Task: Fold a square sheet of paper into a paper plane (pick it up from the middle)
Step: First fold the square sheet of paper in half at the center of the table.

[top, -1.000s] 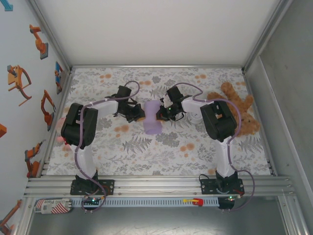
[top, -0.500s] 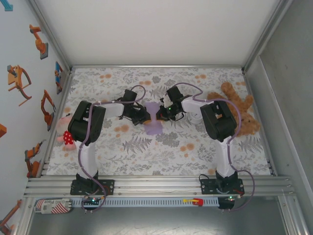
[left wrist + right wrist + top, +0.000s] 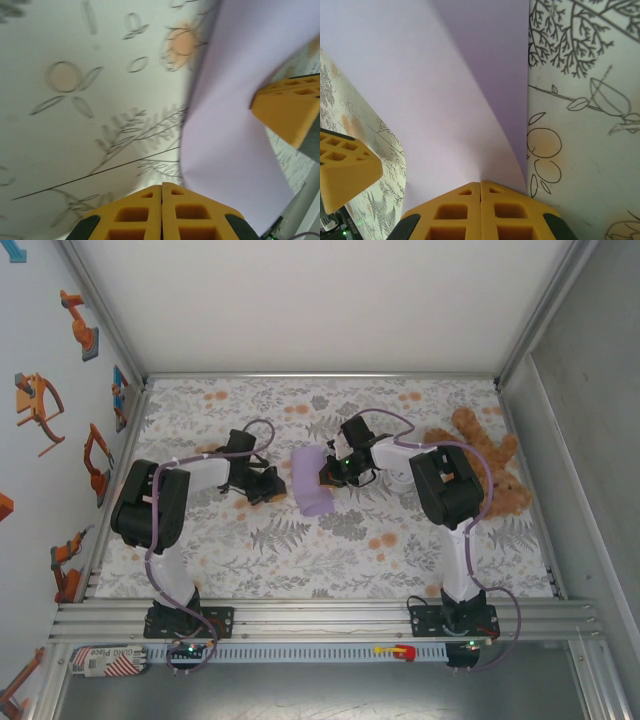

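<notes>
The square sheet of paper (image 3: 310, 483) is lavender and lies curled over itself mid-table. My right gripper (image 3: 327, 472) is shut on its right edge. In the right wrist view the sheet (image 3: 435, 90) bows up out of the closed tips of that gripper (image 3: 480, 182), with a darker layer beneath. My left gripper (image 3: 267, 487) sits just left of the paper, shut, with nothing between its fingers. In the left wrist view its tips (image 3: 162, 186) are pressed together and the sheet (image 3: 235, 100) lies to their right. The paper plane is not made yet.
A flower-patterned tablecloth (image 3: 300, 550) covers the table. A brown teddy bear (image 3: 490, 475) lies at the right, beside the right arm. Metal frame rails and walls close in the left, right and back sides.
My left arm has drawn back to the left, off the paper. The sheet, pinched narrow in the middle half a second ago, now shows as a wider curl. The right arm has stayed put.
</notes>
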Controlling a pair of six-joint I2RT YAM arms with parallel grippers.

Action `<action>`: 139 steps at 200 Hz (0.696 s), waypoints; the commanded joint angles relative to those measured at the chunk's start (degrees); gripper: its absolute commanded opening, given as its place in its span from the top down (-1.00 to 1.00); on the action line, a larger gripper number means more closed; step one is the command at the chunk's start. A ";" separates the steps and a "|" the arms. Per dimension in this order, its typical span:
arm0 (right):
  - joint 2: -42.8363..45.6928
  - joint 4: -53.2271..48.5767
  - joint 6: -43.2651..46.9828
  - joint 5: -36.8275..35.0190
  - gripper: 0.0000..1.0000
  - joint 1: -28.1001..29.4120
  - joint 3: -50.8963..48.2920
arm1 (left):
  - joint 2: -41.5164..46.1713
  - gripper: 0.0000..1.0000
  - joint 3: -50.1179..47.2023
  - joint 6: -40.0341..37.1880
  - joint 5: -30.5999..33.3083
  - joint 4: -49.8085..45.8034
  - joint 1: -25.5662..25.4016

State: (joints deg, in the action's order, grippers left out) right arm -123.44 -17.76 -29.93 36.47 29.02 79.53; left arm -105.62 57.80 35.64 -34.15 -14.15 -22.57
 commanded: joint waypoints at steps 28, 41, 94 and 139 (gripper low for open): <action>-6.82 -11.23 0.84 -13.88 1.00 -0.98 -3.85 | -6.70 0.81 6.64 8.15 -0.70 12.69 -5.83; -6.82 -11.24 0.91 -13.97 1.00 -0.98 -3.94 | -8.57 0.81 7.06 9.55 -0.74 14.95 -5.65; -6.82 -11.20 1.08 -14.14 1.00 -1.42 -4.42 | -11.45 0.81 4.11 8.78 0.70 16.25 -1.76; -6.94 -11.32 1.11 -14.41 1.00 -1.68 -4.64 | -8.65 0.81 -0.19 5.33 1.19 13.35 5.48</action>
State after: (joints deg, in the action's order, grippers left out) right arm -123.44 -17.76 -29.93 36.45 28.91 79.48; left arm -115.02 60.38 43.97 -38.15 4.71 -22.00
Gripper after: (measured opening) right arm 0.049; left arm 0.094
